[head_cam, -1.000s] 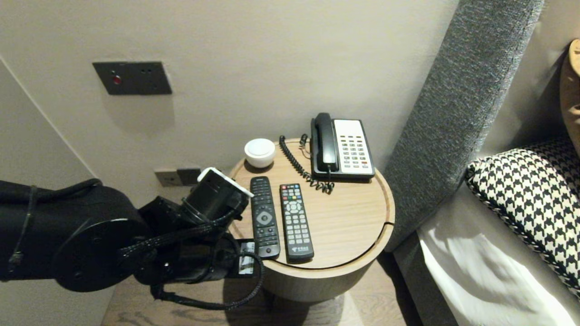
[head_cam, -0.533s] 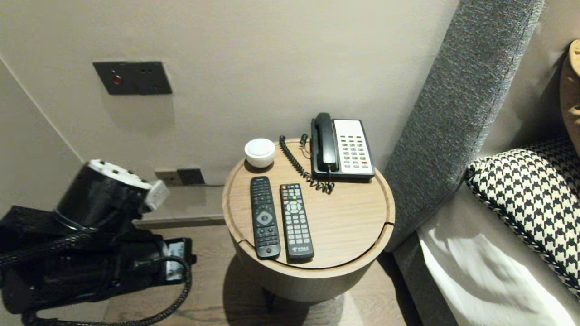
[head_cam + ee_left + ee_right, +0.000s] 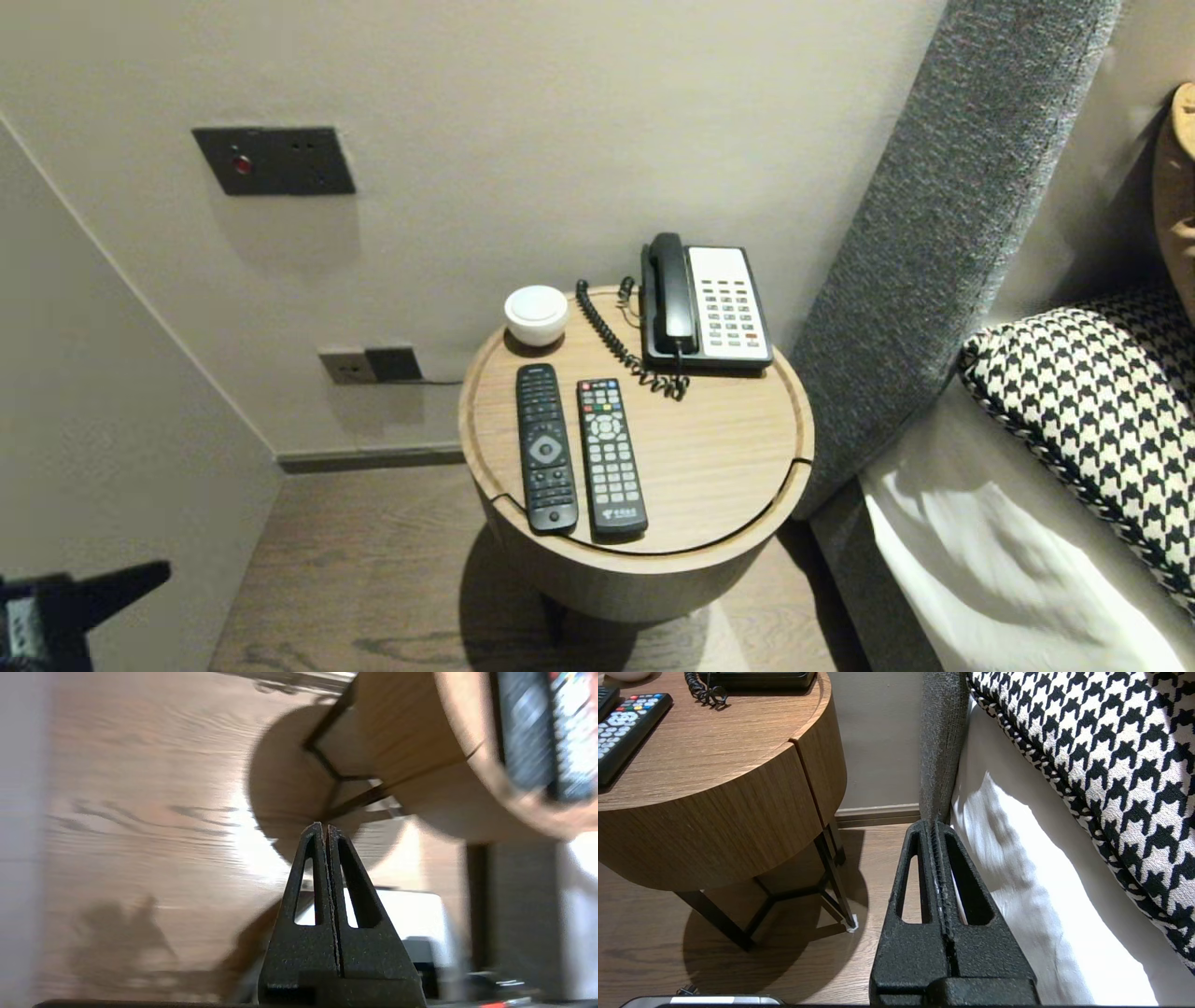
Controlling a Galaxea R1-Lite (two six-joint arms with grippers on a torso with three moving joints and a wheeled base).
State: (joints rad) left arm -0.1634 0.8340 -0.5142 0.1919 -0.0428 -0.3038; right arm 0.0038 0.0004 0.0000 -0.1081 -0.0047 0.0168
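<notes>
Left fingers: pressed flat together; nothing between them
Left gripper (image 3: 323, 826): high over the floor (image 3: 140, 788); tips aimed toward the legs under the table (image 3: 406, 732); touching neither
Left arm: only a dark end shows in the head view's lower left corner; left of the tabletop and well apart from it
Right gripper (image 3: 934, 823): fingers closed on nothing; parked low between table and bed (image 3: 1017, 882)
Remotes: dark remote (image 3: 546, 448) and pale-keyed remote (image 3: 611, 457) lie side by side, lengthwise, on the table's front left part; nothing touches them
Behind them: phone (image 3: 705, 303); white dish (image 3: 536, 315)
Step, as judged: no grasp in hand; both arms off the top
Next move calls for: to take a remote, rising above the rim; opening wider than its body; descending squarely over it
</notes>
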